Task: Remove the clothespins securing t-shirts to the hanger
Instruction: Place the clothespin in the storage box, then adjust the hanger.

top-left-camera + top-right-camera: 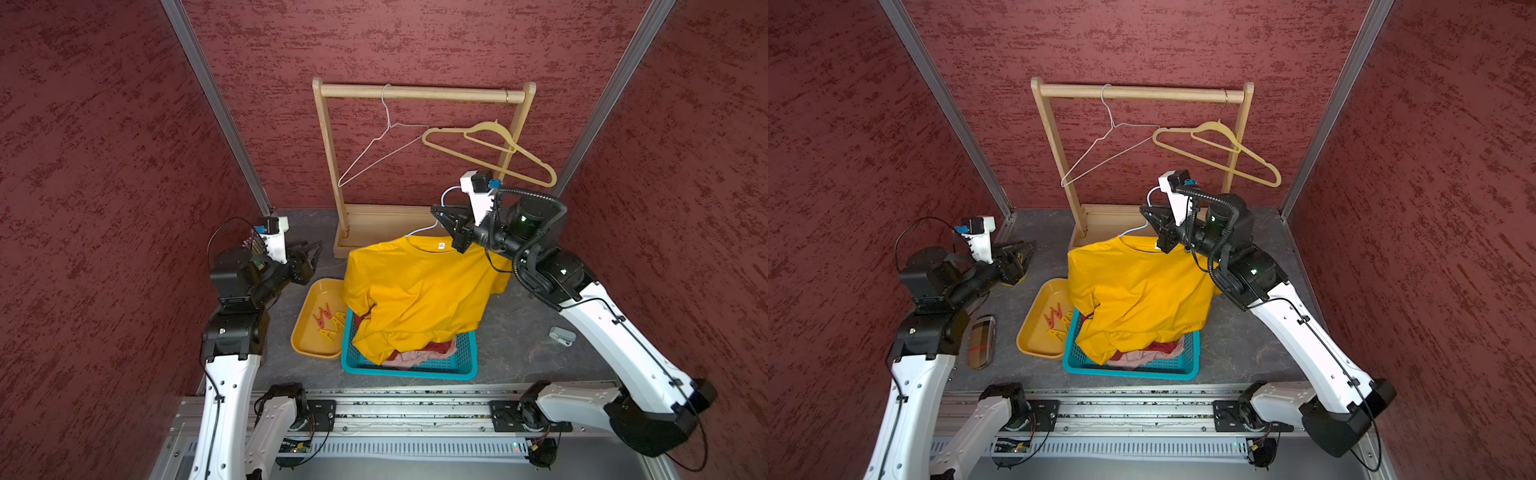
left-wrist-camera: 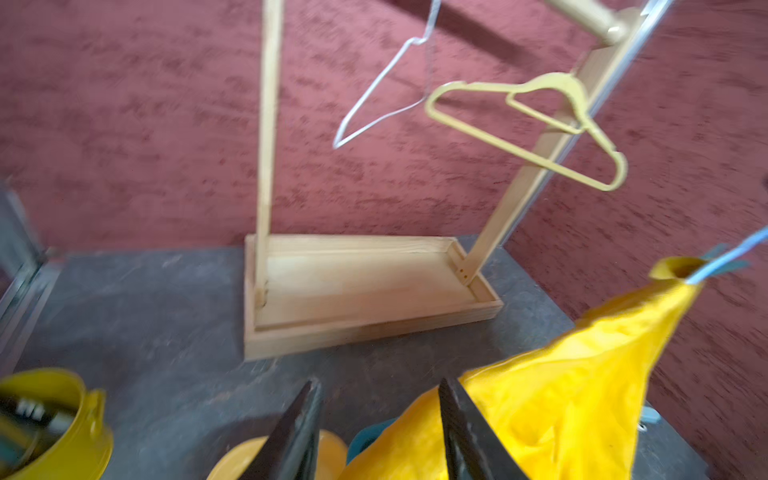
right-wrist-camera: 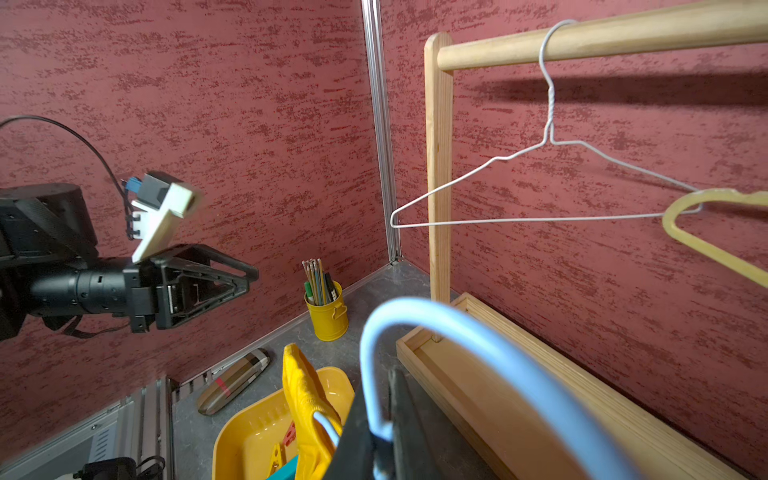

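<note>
Teal plastic, the basket (image 1: 409,376) stood nearest on the grey surface (image 1: 519,332). The dark red t-shirt (image 1: 441,347) and the pale pink t-shirt (image 1: 405,359) were bunched inside it, and the hem of the mustard t-shirt (image 1: 419,286) spilled over its rim. Just beside it, the yellow tray (image 1: 303,349) held the clothespins (image 1: 327,320), red and yellow ones in a loose heap. Beyond the tray's far end the left hand (image 1: 316,247) hung with its jaws part open and nothing between them. The right hand (image 1: 449,226) was clamped on the neck of the blue hanger (image 3: 409,305), holding the mustard t-shirt up by its shoulders. No pin showed on that shirt in both top views, though the arm hid one shoulder. Behind, the wooden rack (image 1: 419,93) carried a bare wire hanger (image 1: 389,116) and a bare yellow hanger (image 2: 565,87). The unpinning looked all but done. The next move probably called for checking the hidden shoulder, then sliding the shirt off into the basket.
</note>
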